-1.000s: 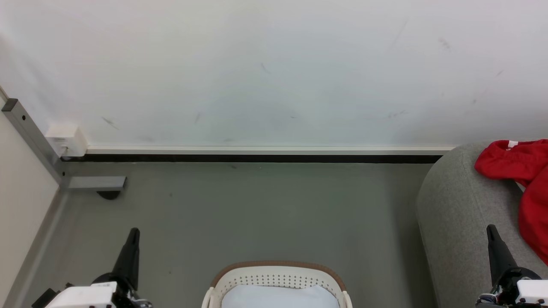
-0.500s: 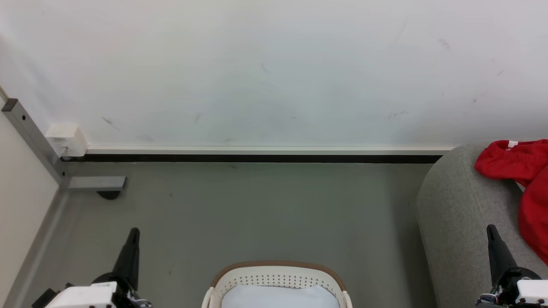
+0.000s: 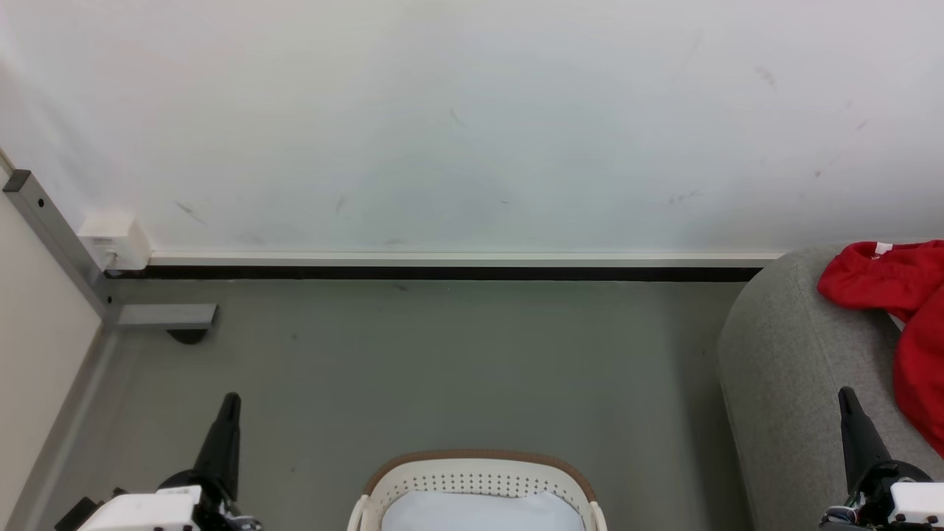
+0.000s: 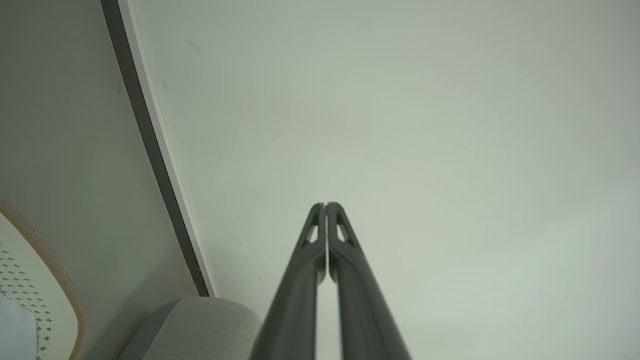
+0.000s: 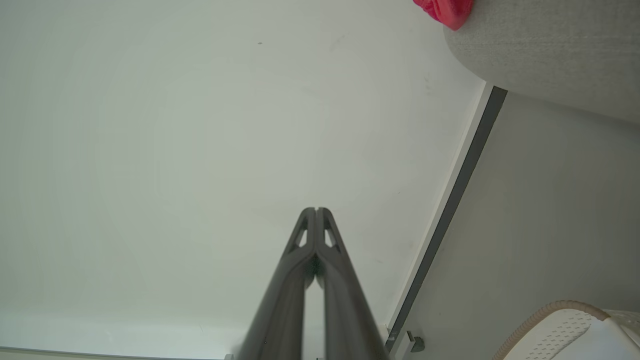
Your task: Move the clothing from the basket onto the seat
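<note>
Bright red fabric clothing (image 3: 907,310) lay on grey upholstered seat (image 3: 782,354) at right, cream perforated plastic basket (image 3: 479,468) near, left gripper (image 4: 325,205) and right gripper (image 5: 316,210) pinched together, empty.

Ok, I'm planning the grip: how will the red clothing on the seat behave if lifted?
Probably floppy: the red clothing lies in soft folds draped over the grey seat. Likely light for its size, since it bunches loosely. It may drag rather than slide on the seat's woven fabric.
</note>
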### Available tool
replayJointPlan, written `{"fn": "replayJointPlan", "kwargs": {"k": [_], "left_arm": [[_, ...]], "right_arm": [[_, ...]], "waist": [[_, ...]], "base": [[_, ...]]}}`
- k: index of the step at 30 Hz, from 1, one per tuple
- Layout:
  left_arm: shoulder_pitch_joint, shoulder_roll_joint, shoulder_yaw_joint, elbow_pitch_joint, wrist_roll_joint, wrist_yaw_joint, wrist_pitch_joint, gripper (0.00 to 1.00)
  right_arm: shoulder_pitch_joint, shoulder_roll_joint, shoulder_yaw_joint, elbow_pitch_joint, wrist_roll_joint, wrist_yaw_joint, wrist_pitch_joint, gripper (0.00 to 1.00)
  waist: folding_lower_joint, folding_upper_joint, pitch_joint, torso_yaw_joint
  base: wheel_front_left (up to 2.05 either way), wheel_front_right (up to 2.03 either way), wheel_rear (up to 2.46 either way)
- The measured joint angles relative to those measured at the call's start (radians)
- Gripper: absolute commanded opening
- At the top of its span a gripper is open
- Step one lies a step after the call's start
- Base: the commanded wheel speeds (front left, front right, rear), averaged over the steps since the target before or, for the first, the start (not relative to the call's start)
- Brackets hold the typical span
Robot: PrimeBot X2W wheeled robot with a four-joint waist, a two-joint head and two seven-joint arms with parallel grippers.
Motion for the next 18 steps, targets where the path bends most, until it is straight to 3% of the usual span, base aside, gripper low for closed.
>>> {"fn": "replayJointPlan", "kwargs": {"k": [18], "left_arm": [[0.000, 0.000, 0.000, 0.000, 0.000, 0.000, 0.000, 0.00]], "right_arm": [[0.000, 0.000, -0.001, 0.000, 0.000, 0.000, 0.000, 0.00]], "waist": [[0.0000, 0.0000, 0.000, 0.000]], "base": [[0.00, 0.00, 0.00]]}}
